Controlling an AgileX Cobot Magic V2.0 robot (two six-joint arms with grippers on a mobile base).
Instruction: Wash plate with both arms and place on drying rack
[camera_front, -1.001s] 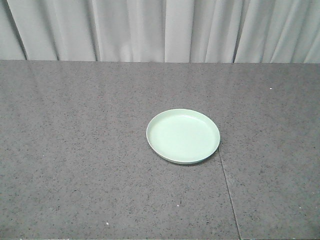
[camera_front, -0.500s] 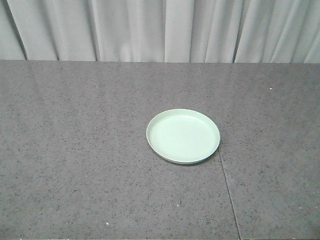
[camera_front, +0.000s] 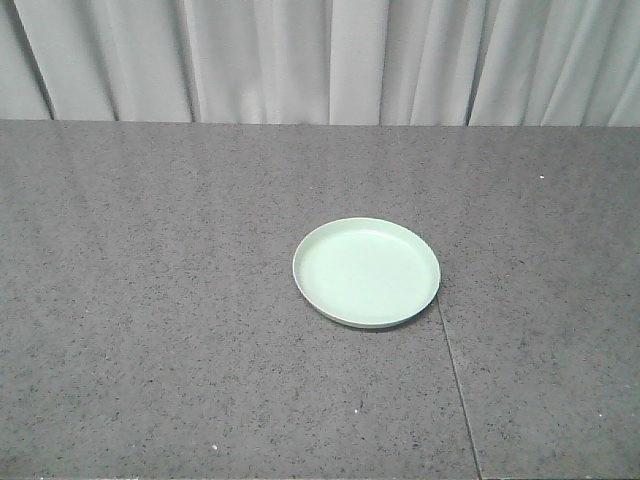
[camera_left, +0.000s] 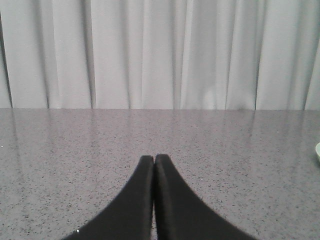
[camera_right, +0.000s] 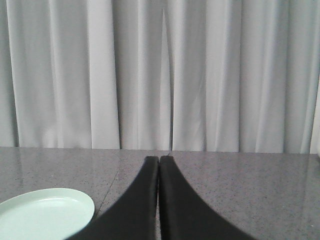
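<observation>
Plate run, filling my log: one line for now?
plate: flat on counter | left gripper: shut, empty | right gripper: shut, empty | rack: not in view

1. A dark grey speckled stone countertop fills most of the front-facing view. It is flat and faintly glossy.
2. A thin straight seam cuts through the slab right of the middle and runs down to the near edge.
3. Along the far edge hangs a pale grey-white curtain in soft vertical folds, spanning the whole width.
4. Both wrist views show the same curtain rising behind the counter.
5. The light is even and diffuse, with darker bands only in the curtain's pleats.
6. A small white fleck sits on the stone far right.
</observation>
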